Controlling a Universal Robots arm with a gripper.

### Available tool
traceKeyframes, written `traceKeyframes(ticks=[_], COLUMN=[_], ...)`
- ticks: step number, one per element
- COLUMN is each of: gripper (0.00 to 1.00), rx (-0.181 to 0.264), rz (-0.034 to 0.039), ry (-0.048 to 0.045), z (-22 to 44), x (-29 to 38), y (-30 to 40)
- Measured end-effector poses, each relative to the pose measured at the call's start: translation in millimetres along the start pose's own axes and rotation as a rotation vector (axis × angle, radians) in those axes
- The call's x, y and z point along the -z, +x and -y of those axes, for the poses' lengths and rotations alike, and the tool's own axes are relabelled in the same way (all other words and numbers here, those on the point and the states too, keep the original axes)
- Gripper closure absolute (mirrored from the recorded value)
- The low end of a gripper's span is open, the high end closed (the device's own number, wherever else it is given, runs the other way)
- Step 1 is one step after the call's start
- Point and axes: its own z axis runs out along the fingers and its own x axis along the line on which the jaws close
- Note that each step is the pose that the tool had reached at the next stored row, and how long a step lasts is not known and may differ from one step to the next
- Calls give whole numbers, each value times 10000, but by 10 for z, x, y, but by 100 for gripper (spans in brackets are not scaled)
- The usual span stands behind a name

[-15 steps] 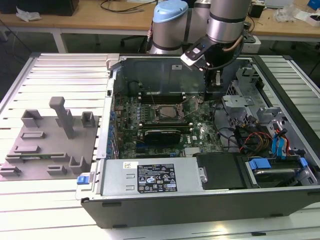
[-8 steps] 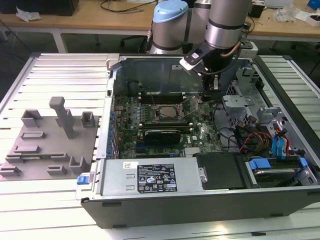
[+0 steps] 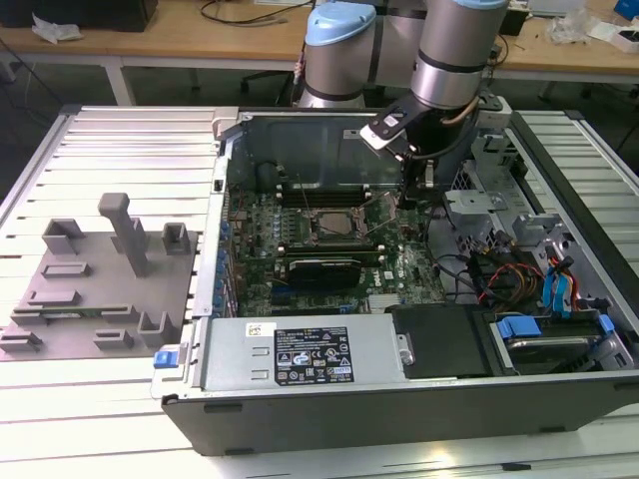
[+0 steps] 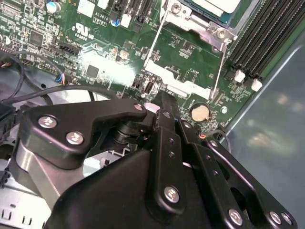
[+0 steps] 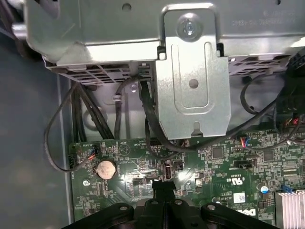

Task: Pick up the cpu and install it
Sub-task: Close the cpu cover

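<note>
The cpu (image 4: 215, 5) has a silvery-white top and lies in the motherboard socket, inside the metal socket frame (image 4: 190, 29). In the exterior view the socket (image 3: 330, 226) sits mid-board in the open computer case. My gripper (image 3: 403, 200) hangs low over the board just to the exterior view's right of the socket. Both wrist views show its black fingertips (image 4: 161, 99) pressed together, and I see nothing between them. The tip (image 5: 164, 187) hovers close over the green board, near the hinged metal plate (image 4: 178, 81) and a coin battery (image 4: 200, 112).
A metal drive bracket (image 5: 193, 86) and black cables (image 5: 147, 124) rise close to the right of the gripper in the exterior view. Memory slots (image 4: 257, 43) flank the socket. The power supply (image 3: 300, 354) fills the case front, with drive bays with blue tabs (image 3: 544, 329) beside it. A grey fixture tray (image 3: 90, 284) lies outside the case.
</note>
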Motion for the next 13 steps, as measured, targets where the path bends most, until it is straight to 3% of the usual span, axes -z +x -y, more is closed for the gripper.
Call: traceKeyframes(ticks=[3,13], gripper=[89,89], rx=[53,132], rz=[-18,-35], ry=[52,93], z=[-3,4], x=[-52,-57], y=[2,2])
